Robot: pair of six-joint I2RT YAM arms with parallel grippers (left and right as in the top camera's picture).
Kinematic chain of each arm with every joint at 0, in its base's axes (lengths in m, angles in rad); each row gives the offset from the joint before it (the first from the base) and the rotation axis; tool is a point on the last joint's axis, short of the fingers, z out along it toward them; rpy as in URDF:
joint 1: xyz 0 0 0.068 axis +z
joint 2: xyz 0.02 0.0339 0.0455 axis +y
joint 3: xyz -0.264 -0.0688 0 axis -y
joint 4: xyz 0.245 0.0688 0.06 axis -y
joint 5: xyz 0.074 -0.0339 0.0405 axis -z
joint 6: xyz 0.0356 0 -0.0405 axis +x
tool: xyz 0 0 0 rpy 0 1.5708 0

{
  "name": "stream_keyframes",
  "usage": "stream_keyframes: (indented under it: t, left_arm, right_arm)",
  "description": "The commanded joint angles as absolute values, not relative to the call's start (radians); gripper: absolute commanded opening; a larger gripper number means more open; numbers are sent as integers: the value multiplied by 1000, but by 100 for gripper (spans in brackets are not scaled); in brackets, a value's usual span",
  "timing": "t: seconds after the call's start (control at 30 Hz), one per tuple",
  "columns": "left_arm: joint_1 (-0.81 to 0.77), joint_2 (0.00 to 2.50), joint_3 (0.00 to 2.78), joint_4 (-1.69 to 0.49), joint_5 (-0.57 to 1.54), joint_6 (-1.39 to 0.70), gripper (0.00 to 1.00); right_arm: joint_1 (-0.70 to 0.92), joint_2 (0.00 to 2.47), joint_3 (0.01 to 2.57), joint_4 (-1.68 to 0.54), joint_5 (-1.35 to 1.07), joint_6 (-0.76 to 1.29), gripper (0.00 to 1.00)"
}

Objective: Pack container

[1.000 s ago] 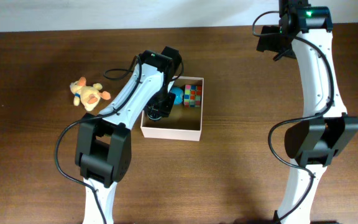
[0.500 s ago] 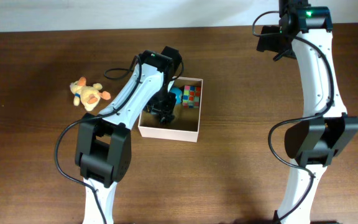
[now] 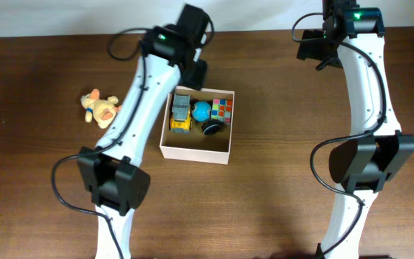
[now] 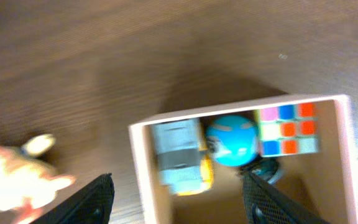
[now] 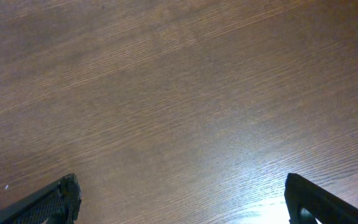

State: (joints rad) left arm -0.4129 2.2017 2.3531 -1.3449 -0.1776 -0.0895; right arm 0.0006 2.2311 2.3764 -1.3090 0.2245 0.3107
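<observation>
The container (image 3: 195, 153), a white-walled box with a tan inside, stands mid-table. In it lie a grey and yellow toy truck (image 3: 181, 115), a blue ball (image 3: 202, 111), a multicoloured cube (image 3: 222, 109) and a small dark round toy (image 3: 211, 126). My left gripper (image 3: 198, 72) is open and empty, raised above the box's far edge. The left wrist view shows the container (image 4: 143, 180), truck (image 4: 180, 162), ball (image 4: 232, 140) and cube (image 4: 288, 129) below the open fingers (image 4: 182, 205). My right gripper (image 3: 315, 47) is open at the far right, over bare wood (image 5: 185, 208).
A yellow and orange plush toy (image 3: 100, 108) lies on the table left of the container; it also shows in the left wrist view (image 4: 17, 177). The wooden table's far edge runs along the top of the overhead view.
My left gripper has lifted out of the container and moved back, leaving the small dark round toy in the box near the cube. The right arm has not moved.
</observation>
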Motion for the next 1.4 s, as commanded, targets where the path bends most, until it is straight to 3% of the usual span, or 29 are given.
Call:
stream_keyframes:
  t: [0.0, 0.2, 0.37, 0.5, 0.9, 1.37]
  left_arm:
    - [-321, 2201, 2401, -1385, -288, -83, 68]
    - [-111, 2206, 2386, -1443, -255, -202, 68]
    - [25, 2207, 2376, -1465, -107, -182, 68]
    - [43, 2207, 2376, -1468, -13, -81, 68]
    - [-168, 2207, 2376, -1507, 172, 241, 68]
    - [-387, 2299, 2330, -1513, 184, 240, 65]
  right_arm:
    - [-1, 2234, 2372, -1309, 241, 316, 99]
    - [-1, 2234, 2372, -1309, 241, 316, 99]
    - [-1, 2234, 2372, -1309, 241, 316, 99]
    - [-1, 2234, 2372, -1309, 241, 316, 99]
    - [-1, 2234, 2372, -1309, 241, 316, 99]
    - [-1, 2234, 2372, -1309, 241, 316, 99]
